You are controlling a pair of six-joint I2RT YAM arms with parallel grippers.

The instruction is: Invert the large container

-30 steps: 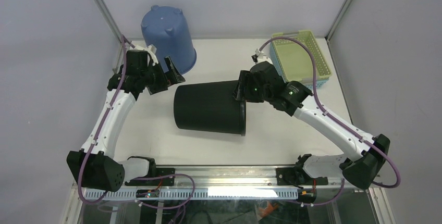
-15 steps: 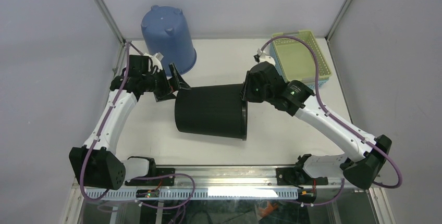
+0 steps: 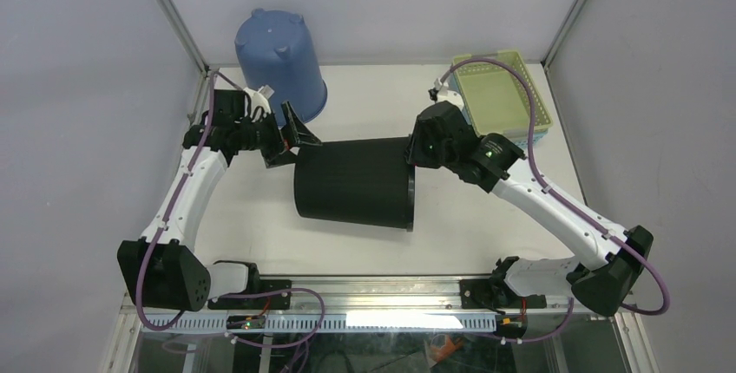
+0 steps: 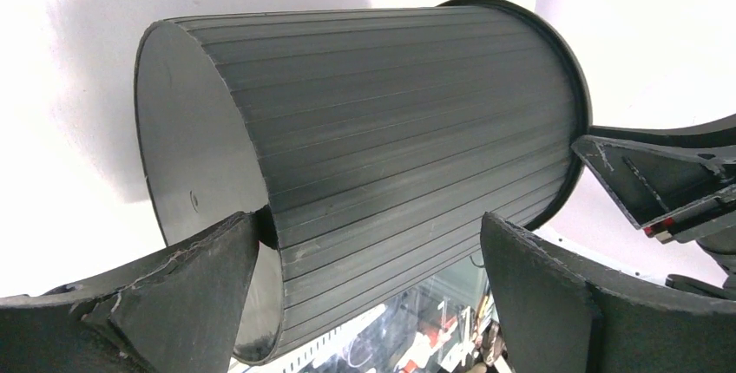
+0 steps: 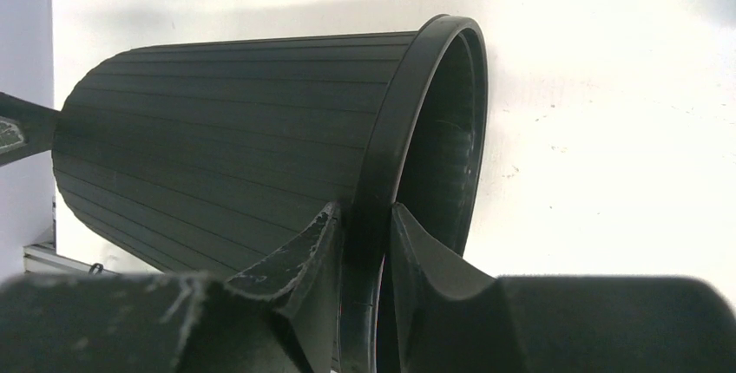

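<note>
The large black ribbed container (image 3: 351, 185) lies on its side on the table, flat base to the left and open rim to the right. My right gripper (image 3: 411, 153) is shut on its rim; in the right wrist view one finger sits outside the rim (image 5: 364, 217) and one inside. My left gripper (image 3: 291, 137) is open at the base end. In the left wrist view its fingers (image 4: 200, 278) straddle the container's (image 4: 382, 121) base corner, one pad against the base edge.
A blue bucket (image 3: 279, 62) stands upside down at the back left, close behind my left gripper. A light green basket (image 3: 501, 95) sits at the back right. The table (image 3: 260, 225) is white, walled on both sides.
The container has shifted slightly right. My left gripper has moved in to the container's base end; my right gripper has closed on the rim.
</note>
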